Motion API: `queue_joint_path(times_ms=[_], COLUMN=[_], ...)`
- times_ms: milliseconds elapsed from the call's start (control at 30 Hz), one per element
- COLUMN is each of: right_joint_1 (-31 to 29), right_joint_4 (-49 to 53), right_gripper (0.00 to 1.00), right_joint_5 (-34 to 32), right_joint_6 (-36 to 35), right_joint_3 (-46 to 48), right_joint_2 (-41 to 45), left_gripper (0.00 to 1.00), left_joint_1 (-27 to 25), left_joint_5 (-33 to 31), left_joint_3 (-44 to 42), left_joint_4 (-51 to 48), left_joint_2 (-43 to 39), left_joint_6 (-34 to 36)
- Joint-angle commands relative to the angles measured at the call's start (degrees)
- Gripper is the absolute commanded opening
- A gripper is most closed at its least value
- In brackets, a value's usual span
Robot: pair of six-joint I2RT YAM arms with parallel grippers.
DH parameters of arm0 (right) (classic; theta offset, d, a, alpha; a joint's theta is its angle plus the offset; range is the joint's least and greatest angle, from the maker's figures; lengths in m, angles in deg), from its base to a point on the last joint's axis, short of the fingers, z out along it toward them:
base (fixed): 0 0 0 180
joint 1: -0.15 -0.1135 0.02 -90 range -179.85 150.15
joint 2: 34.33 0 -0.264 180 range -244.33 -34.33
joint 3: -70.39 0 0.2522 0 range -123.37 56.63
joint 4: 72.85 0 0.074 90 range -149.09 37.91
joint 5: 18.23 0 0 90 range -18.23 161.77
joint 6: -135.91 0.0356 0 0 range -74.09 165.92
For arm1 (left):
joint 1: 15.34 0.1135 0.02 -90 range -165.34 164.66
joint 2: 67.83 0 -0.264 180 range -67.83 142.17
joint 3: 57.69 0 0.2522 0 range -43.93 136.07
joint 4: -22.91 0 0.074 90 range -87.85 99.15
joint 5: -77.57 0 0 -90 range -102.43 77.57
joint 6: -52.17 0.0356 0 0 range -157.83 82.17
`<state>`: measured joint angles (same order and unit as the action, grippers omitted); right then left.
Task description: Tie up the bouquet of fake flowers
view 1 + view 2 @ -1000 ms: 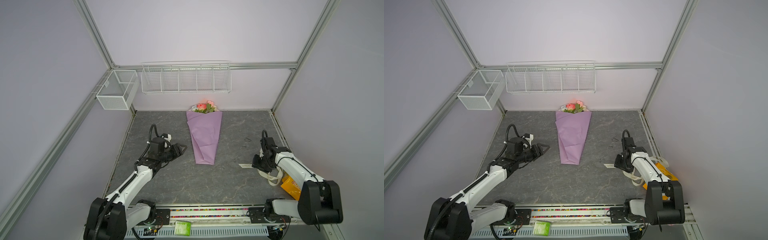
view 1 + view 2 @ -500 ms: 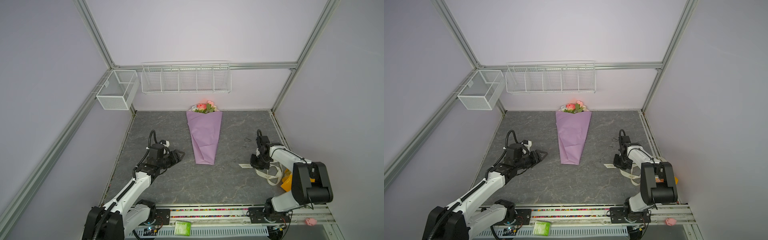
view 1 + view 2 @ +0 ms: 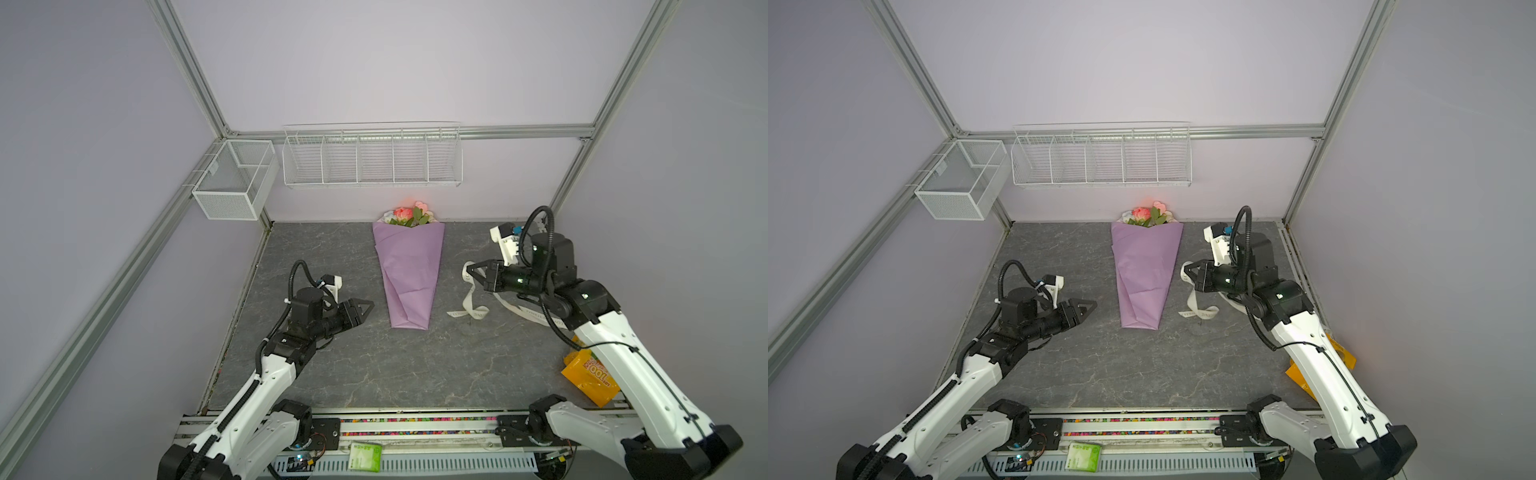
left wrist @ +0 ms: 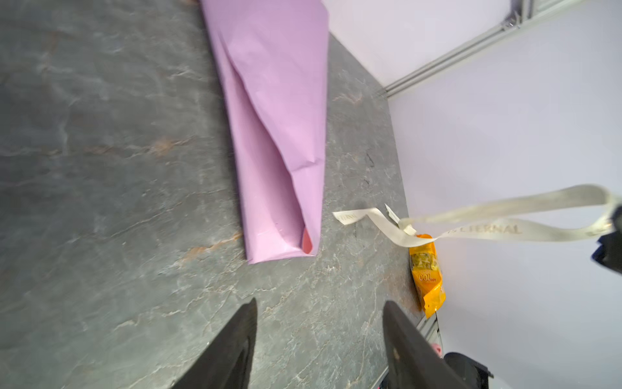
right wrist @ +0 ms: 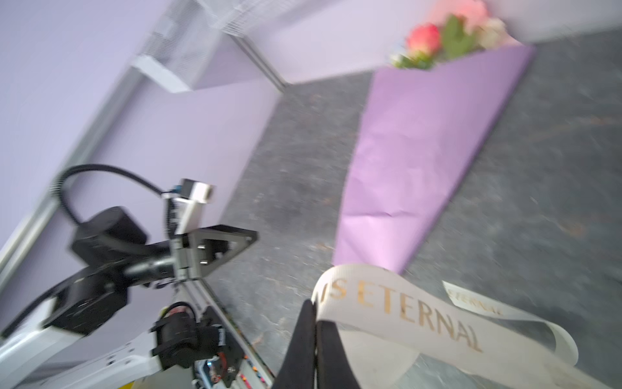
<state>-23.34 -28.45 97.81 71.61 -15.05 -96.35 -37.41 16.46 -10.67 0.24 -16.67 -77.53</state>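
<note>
The bouquet of fake flowers point(image 3: 409, 216) point(image 3: 1148, 216) point(image 5: 447, 37) lies mid-table in a lilac paper cone point(image 3: 409, 274) point(image 4: 276, 118), blooms toward the back wall. My right gripper point(image 3: 473, 268) point(image 3: 1187, 268) point(image 5: 314, 311) hovers just right of the cone. It is shut on a cream ribbon with gold letters point(image 3: 469, 299) point(image 3: 1196, 309) point(image 4: 488, 232) point(image 5: 404, 303), which loops down to the table. My left gripper point(image 3: 370, 305) point(image 3: 1092, 305) point(image 4: 319, 303) is open and empty, left of the cone's narrow end.
An orange packet point(image 3: 590, 374) point(image 4: 427, 276) lies at the table's front right edge. A wire basket point(image 3: 232, 183) hangs on the left wall and a wire shelf point(image 3: 372, 160) on the back wall. A green packet point(image 3: 365, 456) sits on the front rail.
My right gripper has shut on the ribbon at the right edge, lifted it off the table and carried it toward the cone. The left gripper has barely shifted.
</note>
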Motion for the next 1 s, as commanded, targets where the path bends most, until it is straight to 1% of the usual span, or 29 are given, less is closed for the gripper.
queue_joint_path(times_ms=[0, 100, 200, 300, 433, 533, 567, 667, 800, 900, 933, 967], right_joint_1=[-3.22, -6.26, -7.66, -8.56, -9.48, -9.57, -9.65, -9.61, -9.63, -9.61, -9.62, -9.64], right_joint_4=[-5.63, -6.13, -10.44, -13.50, -14.54, -14.40, -13.97, -13.78, -13.35, -12.12, -11.87, -11.75], right_gripper=[0.07, 0.07, 0.07, 0.07, 0.07, 0.07, 0.07, 0.07, 0.08, 0.08, 0.09, 0.09], right_joint_5=[9.81, 7.30, 6.77, 7.60, 7.89, 7.39, 6.77, 6.76, 6.60, 5.47, 4.93, 4.51], right_joint_6=[2.52, 2.68, 4.68, 6.33, 6.80, 7.05, 7.17, 7.43, 7.72, 7.62, 7.46, 7.44], right_joint_3=[-2.05, -3.97, -2.93, -2.27, -1.90, -1.13, -0.92, 0.42, 2.36, 3.11, 3.51, 3.80], right_joint_2=[-0.85, -1.09, -0.73, -0.99, -0.69, 0.03, 0.37, 1.72, 3.39, 4.50, 4.84, 5.06], left_gripper=[0.61, 0.62, 0.66, 0.72, 0.76, 0.79, 0.81, 0.82, 0.73, 0.61, 0.56, 0.48], left_joint_1=[-5.53, -12.36, -17.61, -22.36, -30.35, -32.99, -33.27, -33.47, -33.39, -33.45, -33.40, -33.39], left_joint_5=[1.17, -0.42, -1.84, -2.87, -4.40, -4.99, -5.91, -9.27, -16.51, -17.12, -16.64, -16.12], left_joint_3=[6.37, 9.23, 11.18, 14.03, 20.27, 23.51, 24.30, 25.18, 25.48, 25.97, 25.21, 24.03], left_joint_4=[3.15, 5.45, 6.38, 4.65, 3.98, 3.69, 3.07, 1.72, -0.32, -2.73, -2.10, -0.88], left_joint_2=[-2.44, -2.16, 0.89, 6.37, 13.03, 16.79, 17.73, 18.97, 19.47, 19.56, 19.11, 18.54], left_joint_6=[6.23, 11.76, 16.63, 20.00, 23.78, 24.50, 24.22, 23.59, 21.57, 20.48, 20.13, 19.66])
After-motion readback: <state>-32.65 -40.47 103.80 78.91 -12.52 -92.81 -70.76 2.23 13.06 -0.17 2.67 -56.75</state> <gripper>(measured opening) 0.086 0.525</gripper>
